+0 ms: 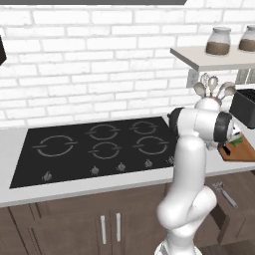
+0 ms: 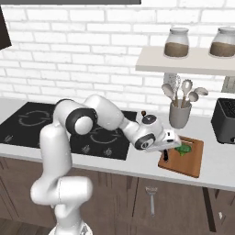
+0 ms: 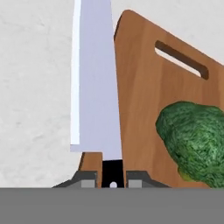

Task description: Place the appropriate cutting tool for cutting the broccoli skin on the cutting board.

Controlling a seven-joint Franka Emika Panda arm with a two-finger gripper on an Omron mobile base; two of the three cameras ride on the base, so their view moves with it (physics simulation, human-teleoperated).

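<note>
Gripping a knife (image 3: 97, 83) by its black handle, the claw (image 3: 113, 178) is clenched, blade lying along the board's (image 3: 144, 92) left edge, beside the broccoli (image 3: 194, 142).

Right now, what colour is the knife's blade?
Pale lavender-grey blade, black handle; hand view shows it best.

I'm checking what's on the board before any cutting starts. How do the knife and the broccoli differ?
The knife is flat, pale grey and long; the broccoli is rounded, bumpy and dark green. The knife is held by its black handle in the shut gripper; the broccoli lies free. The knife's blade overhangs the cutting board's edge; the broccoli sits fully on it.
</note>
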